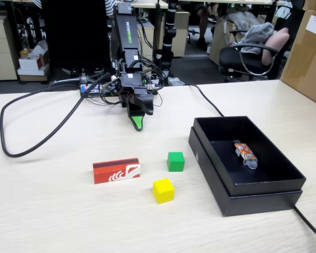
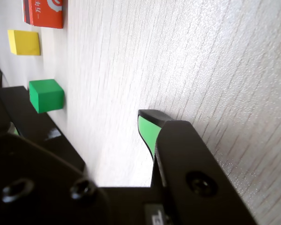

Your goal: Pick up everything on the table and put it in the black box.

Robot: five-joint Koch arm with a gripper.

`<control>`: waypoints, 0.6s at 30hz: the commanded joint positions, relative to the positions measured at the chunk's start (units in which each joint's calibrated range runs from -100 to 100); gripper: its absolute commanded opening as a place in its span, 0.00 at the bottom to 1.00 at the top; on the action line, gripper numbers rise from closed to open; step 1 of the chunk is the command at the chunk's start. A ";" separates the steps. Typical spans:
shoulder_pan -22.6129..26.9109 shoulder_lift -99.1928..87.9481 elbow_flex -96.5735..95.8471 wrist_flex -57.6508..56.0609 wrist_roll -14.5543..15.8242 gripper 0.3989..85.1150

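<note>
The fixed view takes in the whole table (image 1: 52, 211): the arm (image 1: 127, 47) at its far edge, a black cable (image 1: 21, 150) looping across the wood, and the black box (image 1: 221, 184) lying open. Inside the box, on its floor toward the far right wall, rests a small patterned tube (image 1: 244, 153) with a clear end. Only this view shows the tube, the inside of the box and the office chair (image 1: 253, 52) behind the table.

The wrist view lies on its side and sees none of that. It shows the pale wood grain close up, one green-padded finger (image 2: 147, 129) of the gripper (image 2: 107, 140) and the dark body of the other jaw at the lower left. A clear strip of table shows between the two, so the jaws stand apart with nothing between them. In the fixed view the gripper (image 1: 138, 124) points down with its green tip just above the table, well to the left of the box's far corner.

All three task pieces lie on the table left of the box, none inside it, and all are nearer the camera than the gripper. The green cube (image 1: 176, 161) sits just beside the box's left wall, closest to the gripper. The yellow cube (image 1: 163, 190) lies a little further left of the box and nearer the front edge. The red block (image 1: 116, 170), longer than the cubes and marked with white swirls, lies furthest left of the box, flat on its long side. The wrist view shows the green cube (image 2: 46, 95), the yellow cube (image 2: 24, 42) and an end of the red block (image 2: 43, 13) in a row beyond the jaws.
</note>
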 commanded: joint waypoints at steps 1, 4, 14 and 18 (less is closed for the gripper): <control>0.00 0.20 -1.04 -0.62 0.05 0.58; 0.00 0.20 -1.04 -0.62 0.05 0.58; 2.93 -0.38 -1.04 -0.62 0.49 0.58; 3.61 -0.26 -1.04 -0.62 0.54 0.58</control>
